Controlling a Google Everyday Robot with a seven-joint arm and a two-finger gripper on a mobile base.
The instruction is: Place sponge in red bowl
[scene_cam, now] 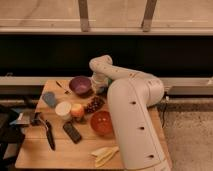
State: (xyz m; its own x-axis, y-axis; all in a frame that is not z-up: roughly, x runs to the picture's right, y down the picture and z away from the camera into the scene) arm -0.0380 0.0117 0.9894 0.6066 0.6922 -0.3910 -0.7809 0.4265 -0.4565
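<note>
My gripper [99,86] is down at the back of the wooden table [35,150], just right of the purple bowl [80,85]. It is shut, with a small pale blue-grey block, the sponge [101,80], at its tip. The white arm hides most of the sponge. The red bowl [102,123] sits nearer the front, beside the arm's thick lower link, and looks empty.
A darker blue-grey pad [49,99] lies at the left. A white cup [63,110], an orange fruit [77,111] and dark grapes [93,104] sit mid-table. A black device [72,132], a black-handled tool [48,134] and pale yellow strips [105,155] lie near the front edge.
</note>
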